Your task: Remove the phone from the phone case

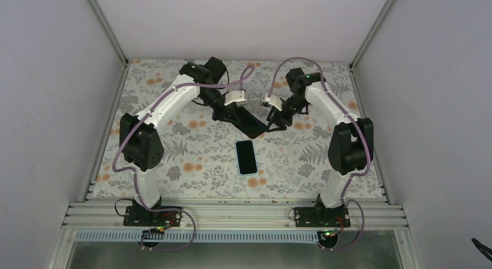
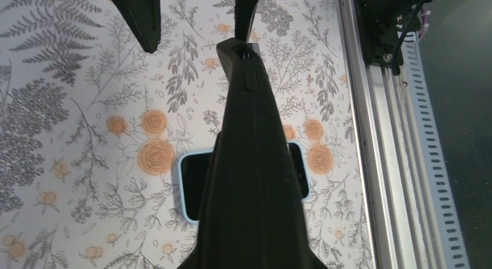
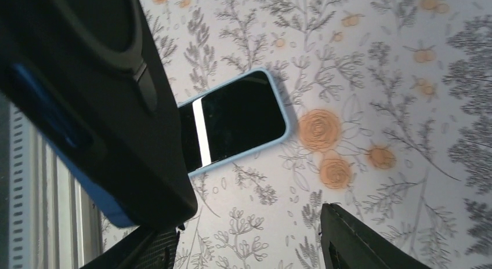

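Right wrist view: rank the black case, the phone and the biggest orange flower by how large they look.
1. black case, though it sits nearest the camera, which inflates it.
2. phone, partly hidden behind the case.
3. orange flower, clearly the smallest.

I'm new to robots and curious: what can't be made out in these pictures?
Left wrist view: the phone case hides the middle of the phone.
Right wrist view: the case covers the phone's one end.
Top view: how the left end effector grips it is too small to judge.
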Motion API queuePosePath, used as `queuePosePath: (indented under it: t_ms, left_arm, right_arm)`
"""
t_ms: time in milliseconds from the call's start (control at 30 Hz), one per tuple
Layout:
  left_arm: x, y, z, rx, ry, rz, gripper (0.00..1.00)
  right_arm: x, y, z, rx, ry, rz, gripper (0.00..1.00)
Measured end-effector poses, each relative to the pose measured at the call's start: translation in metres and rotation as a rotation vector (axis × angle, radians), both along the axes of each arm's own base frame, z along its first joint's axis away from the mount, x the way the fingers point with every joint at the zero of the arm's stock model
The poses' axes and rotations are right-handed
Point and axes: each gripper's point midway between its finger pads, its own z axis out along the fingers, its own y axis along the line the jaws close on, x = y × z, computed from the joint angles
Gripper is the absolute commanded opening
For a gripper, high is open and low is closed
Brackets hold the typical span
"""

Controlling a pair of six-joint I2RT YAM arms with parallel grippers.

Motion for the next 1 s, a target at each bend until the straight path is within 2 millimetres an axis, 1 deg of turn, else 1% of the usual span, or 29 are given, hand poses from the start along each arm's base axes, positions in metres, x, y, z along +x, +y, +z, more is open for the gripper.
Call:
queuePosePath:
  t_ms: [133, 200, 300, 400, 533, 667, 767, 867, 1000]
  left_arm:
    - [0.005, -0.004, 0.001, -0.017, -0.028, -0.002, 0.02]
    - [0.006, -0.005, 0.002, -0.018, -0.031, 0.0, 0.02]
    - [0.007, -0.005, 0.002, -0.02, -0.034, 0.002, 0.02]
    - [0.006, -0.005, 0.005, -0.022, -0.031, 0.002, 0.02]
    - [0.008, -0.005, 0.018, -0.021, 0.014, 0.008, 0.02]
    - [0.01, 0.007, 0.032, -0.014, 0.1, 0.031, 0.02]
    - [0.011, 0.017, 0.041, -0.011, 0.127, 0.045, 0.02]
    - [0.008, 0.02, 0.045, -0.019, 0.144, 0.05, 0.02]
    - [0.003, 0.019, 0.049, -0.046, 0.15, 0.046, 0.02]
  right_arm:
    - [0.014, 0.001, 0.007, -0.008, -0.025, -0.052, 0.62]
    - [0.018, 0.002, 0.008, -0.007, -0.029, -0.072, 0.63]
    - [0.019, 0.004, 0.008, -0.001, -0.021, -0.092, 0.68]
    - [0.017, 0.01, 0.012, 0.032, -0.014, -0.077, 0.69]
    - [0.008, 0.029, 0.025, 0.121, -0.057, -0.003, 0.69]
    - [0.004, 0.048, 0.04, 0.188, -0.132, 0.057, 0.69]
    - [0.002, 0.061, 0.051, 0.233, -0.159, 0.084, 0.67]
    - [-0.002, 0.065, 0.058, 0.247, -0.154, 0.098, 0.66]
    - [-0.004, 0.069, 0.072, 0.242, -0.139, 0.099, 0.65]
